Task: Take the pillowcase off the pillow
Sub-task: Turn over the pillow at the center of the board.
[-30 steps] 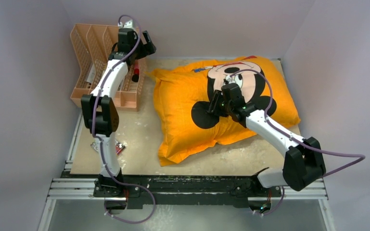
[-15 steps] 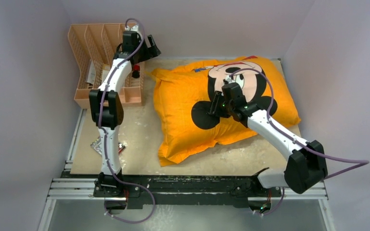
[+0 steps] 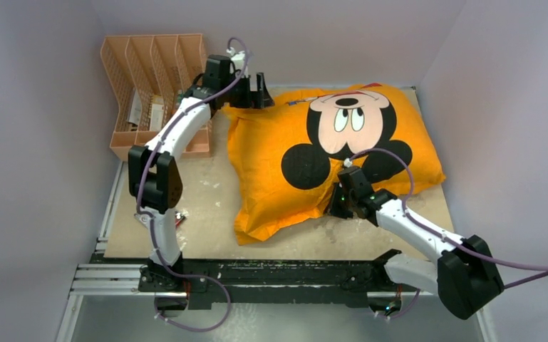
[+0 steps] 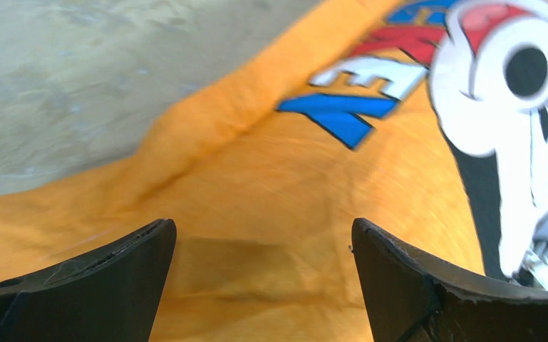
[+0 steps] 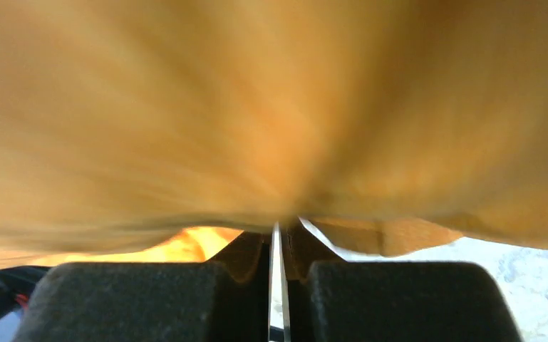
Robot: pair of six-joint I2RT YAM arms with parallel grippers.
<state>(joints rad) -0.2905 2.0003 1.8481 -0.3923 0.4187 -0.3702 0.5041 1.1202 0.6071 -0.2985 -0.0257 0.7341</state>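
Note:
The orange-yellow pillowcase with the Mickey Mouse face up lies plump in the middle of the board; the pillow inside it is hidden. My left gripper hovers over the cover's far left corner, open, with bare orange fabric showing between its fingers. At the near edge of the cover, below the black ear, my right gripper is shut. In the right wrist view the orange folds bunch together at its fingertips, so it pinches the pillowcase's edge.
An orange mesh rack with a few small items stands at the far left, beside the left arm. Small packets lie at the board's near left. Grey walls close in both sides, and the black rail runs along the front.
My left gripper has swung right from the rack to above the pillowcase's far left corner. My right gripper has drawn back from the face to the near edge and shut on the fabric.

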